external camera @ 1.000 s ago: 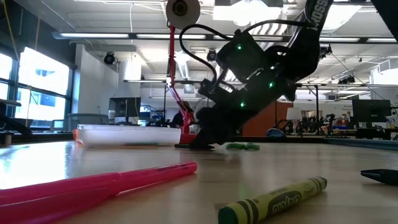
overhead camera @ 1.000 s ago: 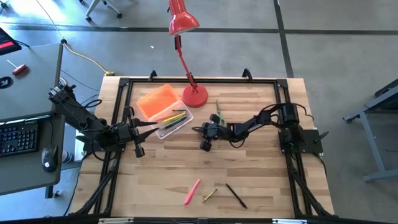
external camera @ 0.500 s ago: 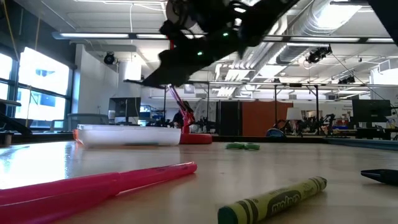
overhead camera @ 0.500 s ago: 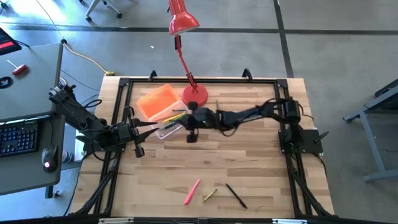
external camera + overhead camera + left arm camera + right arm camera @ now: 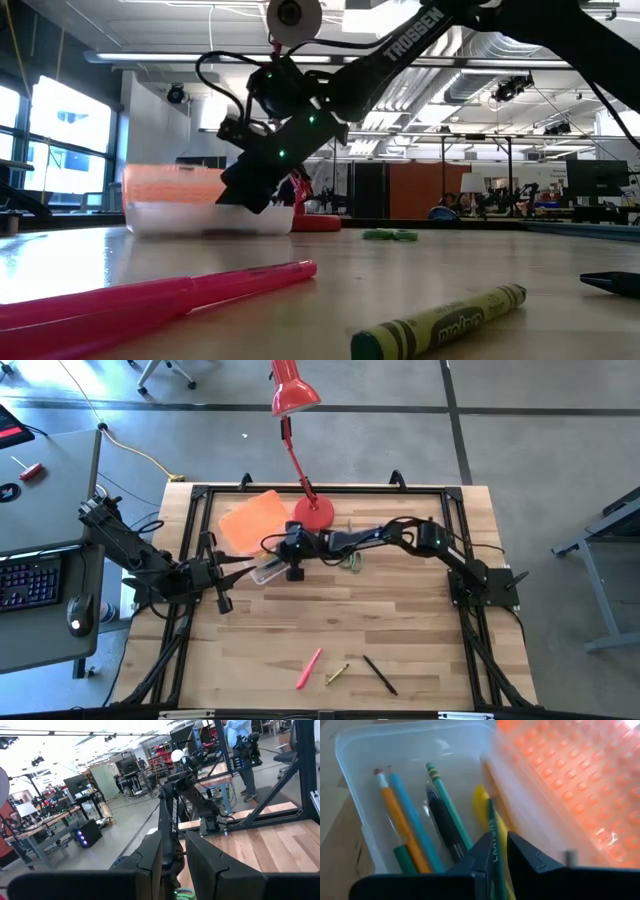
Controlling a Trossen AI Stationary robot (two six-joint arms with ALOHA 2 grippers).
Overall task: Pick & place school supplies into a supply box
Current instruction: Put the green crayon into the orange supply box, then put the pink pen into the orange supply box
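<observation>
Reaching across the table's far side, the right gripper [image 5: 492, 851] hangs over the open supply box [image 5: 268, 563] beside the red lamp base [image 5: 315, 512], its jaws narrowly pinching a green crayon [image 5: 495, 845] above the pencils inside, while the left gripper [image 5: 228, 572] waits parted near the box's left.

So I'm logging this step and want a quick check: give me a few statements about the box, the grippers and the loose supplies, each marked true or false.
1. The right gripper is over the open box. True.
2. It holds a green crayon between its fingers. True.
3. The box is empty. False: several pencils and pens lie in it.
4. The left gripper is at the table's near edge. False: it waits beside the box.
5. A pink pen lies loose near the front edge. True.
</observation>
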